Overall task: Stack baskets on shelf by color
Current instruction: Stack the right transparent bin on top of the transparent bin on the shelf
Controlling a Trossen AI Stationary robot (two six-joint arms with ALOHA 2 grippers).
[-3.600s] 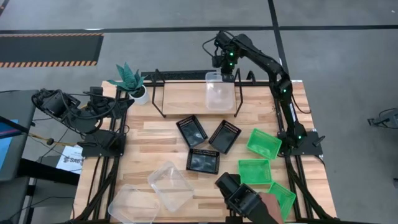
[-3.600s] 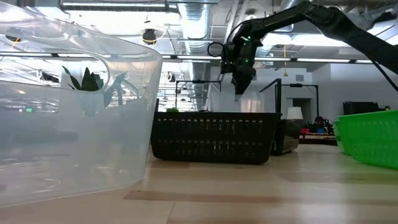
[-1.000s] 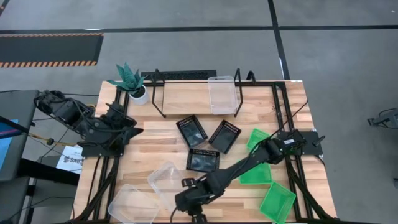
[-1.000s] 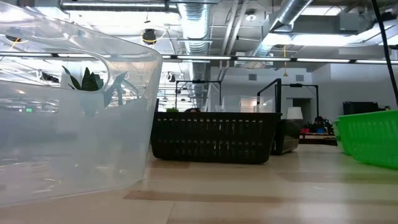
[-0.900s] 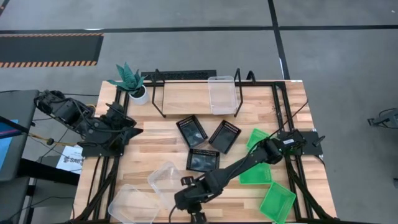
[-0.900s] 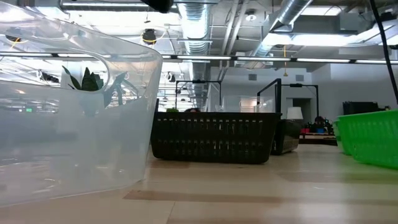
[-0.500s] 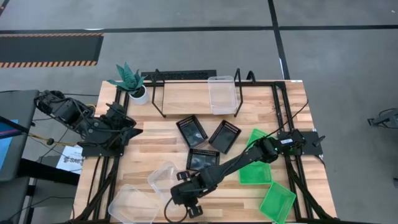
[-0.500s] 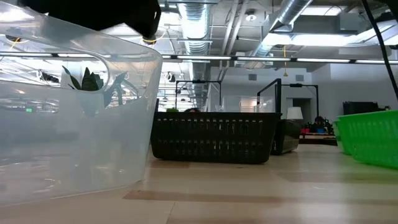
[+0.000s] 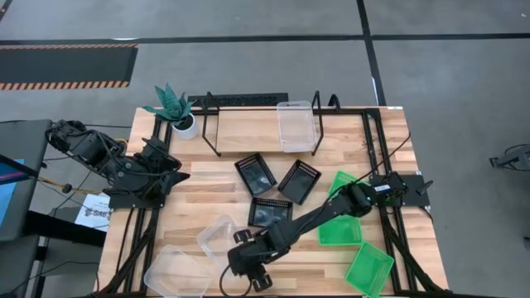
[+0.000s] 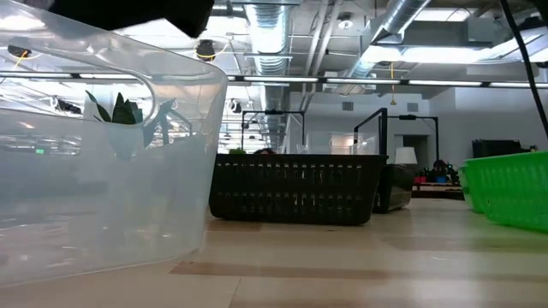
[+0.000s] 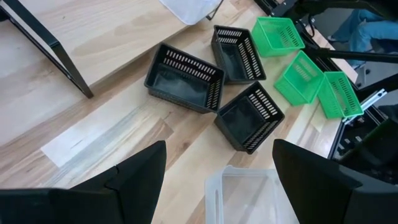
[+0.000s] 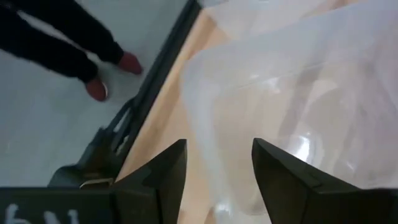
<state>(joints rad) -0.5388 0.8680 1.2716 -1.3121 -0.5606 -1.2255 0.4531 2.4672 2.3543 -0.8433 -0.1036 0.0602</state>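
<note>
Shelf (image 9: 248, 131) at the table's far edge holds 1 clear basket (image 9: 296, 125). 2 more clear baskets lie at the near edge. Right gripper (image 9: 245, 263), fingers spread, sits just beside the nearer-centre clear basket (image 9: 220, 242); straddle 1 wall w/ both fingers, then close. Left gripper (image 11: 214, 186) waits open at the left edge.

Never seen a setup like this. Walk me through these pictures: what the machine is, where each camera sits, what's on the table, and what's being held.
Two dark robot arms work at a wooden table. The overhead camera shows everything: one clear basket on the shelf, two more clear baskets near the front, three black baskets mid-table, three green baskets at right, and a plant pot. The low camera looks across the tabletop. Each wrist camera looks past its own fingers. The right end effector is open around a clear basket's rim, gripping nothing yet. The left end effector, open, waits at the table's left.
</note>
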